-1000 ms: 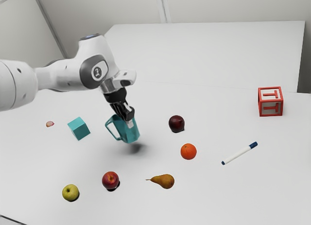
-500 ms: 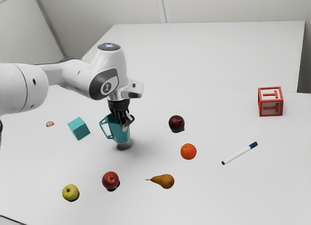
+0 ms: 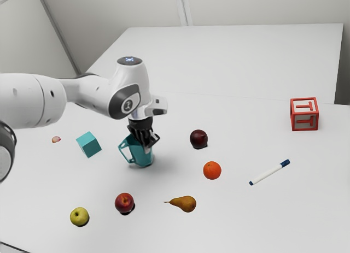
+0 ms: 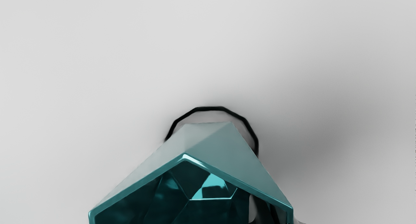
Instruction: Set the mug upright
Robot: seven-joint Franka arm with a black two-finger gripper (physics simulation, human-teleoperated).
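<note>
Judging the step in hand as the set-down, close to its end. Gripping the mug (image 3: 142, 158) by its wall near the rim, with the gripper (image 3: 149, 144) clamped on that wall, one finger reaching inside and one lying outside. Seeing the mug standing nearly upright, mouth up, on or just above the table (image 3: 246, 220); not being able to tell full base contact. Noting its handle (image 3: 123, 154) pointing toward the exterior view's left. Locating the mug between the teal cube (image 3: 88, 145) and the dark fruit (image 3: 198, 139), well apart from both.

Considering next: settling the base flat, easing down only if lacking contact, then parting the fingers and lifting straight up. Anticipating some risk of dragging or tipping the mug with the inner finger during withdrawal; favouring a slow, vertical exit.
</note>
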